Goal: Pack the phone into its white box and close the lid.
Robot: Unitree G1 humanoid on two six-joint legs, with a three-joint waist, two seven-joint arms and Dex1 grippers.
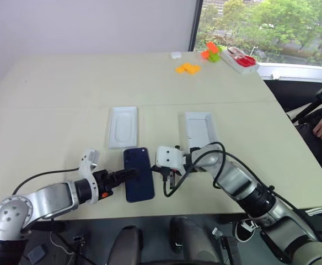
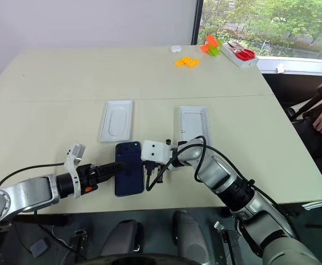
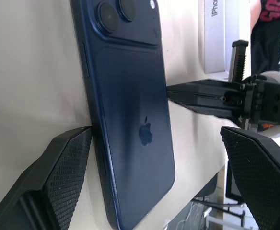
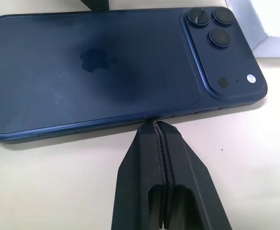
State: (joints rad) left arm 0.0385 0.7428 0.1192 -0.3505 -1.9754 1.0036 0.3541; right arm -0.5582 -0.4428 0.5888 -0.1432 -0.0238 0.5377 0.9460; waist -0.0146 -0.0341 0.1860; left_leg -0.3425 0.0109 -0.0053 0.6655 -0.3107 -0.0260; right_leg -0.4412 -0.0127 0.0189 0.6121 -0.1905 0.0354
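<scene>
While the phone [image 1: 138, 174] lies face down just short of the white box [image 1: 199, 130], our left gripper [image 1: 129, 174] gapes wide, empty, straddling its edge; the right gripper [image 4: 155, 125], pinched shut, braces the opposite edge; we should close on the near long edge only

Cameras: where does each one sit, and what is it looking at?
Left and right eye views: on the head, looking down over both arms at the table.
Left wrist view: along the open left gripper, astride the phone's edge.
Right wrist view: along the shut right gripper, its tip at the phone's edge.
Shared: every view shows the phone.
</scene>
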